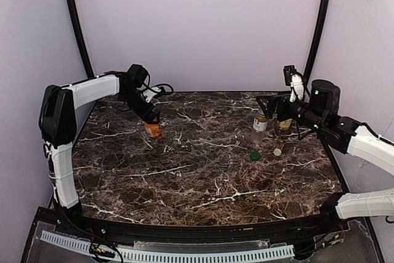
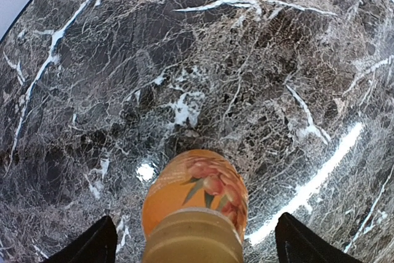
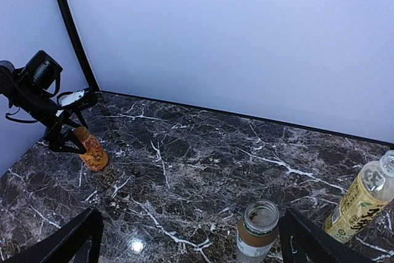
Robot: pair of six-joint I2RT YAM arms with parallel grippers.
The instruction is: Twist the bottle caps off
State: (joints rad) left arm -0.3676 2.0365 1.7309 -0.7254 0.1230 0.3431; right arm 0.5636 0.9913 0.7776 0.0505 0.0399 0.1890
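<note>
the dark green cap (image 1: 255,156) and the cream-white cap (image 1: 277,151) lie loose on the tabletop (image 1: 203,177), right of centre. they are near each other but not touching, on the near side of two bottles.

just beyond them stands the slim bottle (image 3: 258,231), upright, mouth open. the yellowish tea bottle (image 3: 362,200) stands just to its right.

the right gripper (image 3: 191,239) is at these two bottles. its fingers (image 3: 71,241) are spread wide and hold nothing. in the right wrist view the slim bottle appears between them, close to the finger on the right of that view.

on the far left of the tabletop stands the squat orange juice bottle (image 2: 196,196), upright. the left gripper (image 1: 152,121) is directly above it. its fingers (image 2: 92,244) stand on either side of the bottle neck, spread apart, with a gap visible on both sides. no grip is made. whether the orange cap is on this bottle cannot be told.
</note>
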